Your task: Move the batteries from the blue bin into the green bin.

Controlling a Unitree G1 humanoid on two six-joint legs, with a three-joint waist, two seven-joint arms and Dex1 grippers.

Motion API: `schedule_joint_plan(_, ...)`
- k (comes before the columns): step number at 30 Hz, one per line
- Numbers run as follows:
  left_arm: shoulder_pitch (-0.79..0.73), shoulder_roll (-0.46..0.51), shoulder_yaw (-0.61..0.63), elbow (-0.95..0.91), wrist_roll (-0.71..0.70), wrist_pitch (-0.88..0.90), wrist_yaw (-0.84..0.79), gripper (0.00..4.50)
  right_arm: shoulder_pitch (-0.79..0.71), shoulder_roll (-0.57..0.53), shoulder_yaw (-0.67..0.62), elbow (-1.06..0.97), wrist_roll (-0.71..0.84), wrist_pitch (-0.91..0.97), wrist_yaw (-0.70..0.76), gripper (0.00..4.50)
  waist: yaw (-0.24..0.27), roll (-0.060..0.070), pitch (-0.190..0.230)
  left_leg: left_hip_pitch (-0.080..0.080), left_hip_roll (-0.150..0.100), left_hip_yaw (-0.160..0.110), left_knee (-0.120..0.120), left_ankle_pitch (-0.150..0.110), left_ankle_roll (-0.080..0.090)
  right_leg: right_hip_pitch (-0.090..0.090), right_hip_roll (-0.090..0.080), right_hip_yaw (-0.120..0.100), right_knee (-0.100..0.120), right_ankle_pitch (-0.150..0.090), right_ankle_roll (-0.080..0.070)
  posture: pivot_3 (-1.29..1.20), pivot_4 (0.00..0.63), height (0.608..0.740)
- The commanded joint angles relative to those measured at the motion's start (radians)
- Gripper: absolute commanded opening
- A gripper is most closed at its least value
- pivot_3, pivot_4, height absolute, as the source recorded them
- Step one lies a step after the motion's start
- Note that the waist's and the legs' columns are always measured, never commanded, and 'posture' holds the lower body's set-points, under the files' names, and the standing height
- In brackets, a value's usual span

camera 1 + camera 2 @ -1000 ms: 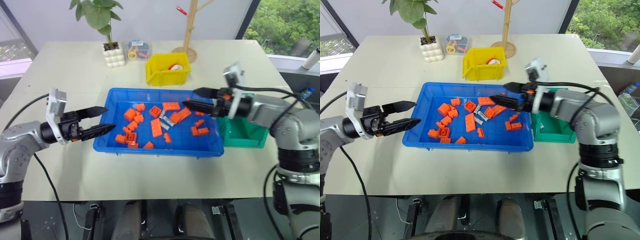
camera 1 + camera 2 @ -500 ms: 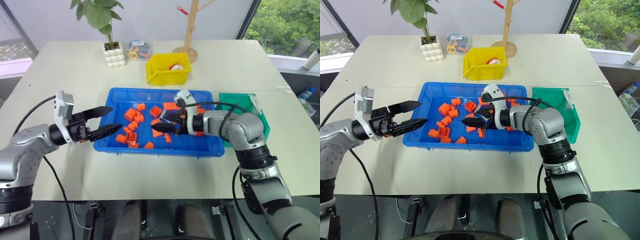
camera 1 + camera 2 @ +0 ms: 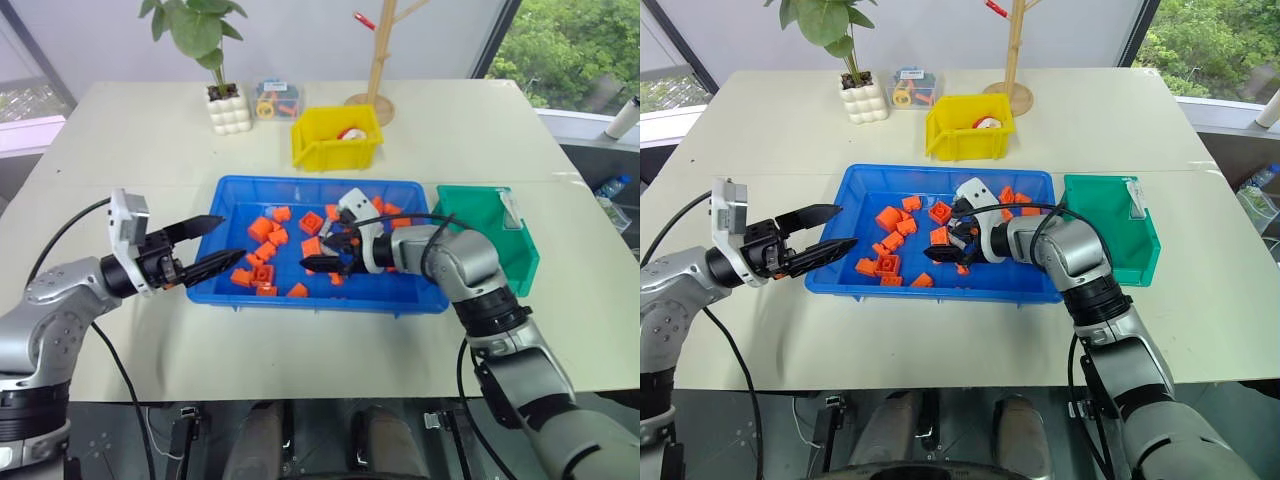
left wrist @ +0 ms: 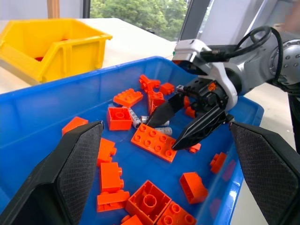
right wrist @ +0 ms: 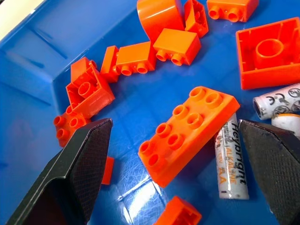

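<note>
I have the right gripper point(image 3: 318, 255) wide open and empty, low over the batteries point(image 5: 230, 156) in the blue bin point(image 3: 240, 194). Next I must straddle one cell beside the long orange brick point(image 5: 188, 133), close, then carry it to the green bin point(image 3: 520, 250). The left gripper point(image 3: 225, 241) is open, holding nothing.

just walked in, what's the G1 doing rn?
Sorting job. The right end effector hangs open, low inside the shallow bright-blue plastic bin, above silver-grey cylindrical batteries lying among orange toy bricks. Nothing is gripped. The left end effector is open at the bin's left rim. The small deep green plastic bin sits right of it.
</note>
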Motion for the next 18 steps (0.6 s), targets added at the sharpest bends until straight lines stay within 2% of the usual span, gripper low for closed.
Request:
schedule_joint_plan(1,0.012,-0.006,0.038,-0.039,-0.015,-0.024,0.011,4.50,-0.021,0.014,0.009,-0.014,-0.023,-0.038,0.020,3.61,0.000,0.000,0.000,0.000,0.000,0.000,0.000,0.000,0.000,0.000,0.000,0.000,0.000,0.000,0.000,0.00,0.150,0.739)
schedule_joint_plan(5,0.018,-0.009,0.044,-0.045,-0.017,-0.024,0.018,4.50,-0.020,0.015,0.021,-0.019,-0.049,-0.056,0.035,1.67,0.000,0.000,0.000,0.000,0.000,0.000,0.000,0.000,0.000,0.000,0.000,0.000,0.000,0.000,0.000,0.00,0.150,0.739)
schedule_joint_plan(9,0.023,-0.009,0.046,-0.043,-0.017,-0.031,0.022,4.50,-0.020,0.013,0.031,-0.023,-0.073,-0.076,0.052,0.03,0.000,0.000,0.000,0.000,0.000,0.000,0.000,0.000,0.000,0.000,0.000,0.000,0.000,0.000,0.000,0.00,0.150,0.739)
schedule_joint_plan(18,0.025,-0.010,0.048,-0.033,-0.013,-0.039,0.026,4.50,-0.050,0.022,0.011,-0.034,-0.100,-0.108,0.058,0.03,0.000,0.000,0.000,0.000,0.000,0.000,0.000,0.000,0.000,0.000,0.000,0.000,0.000,0.000,0.000,0.00,0.150,0.739)
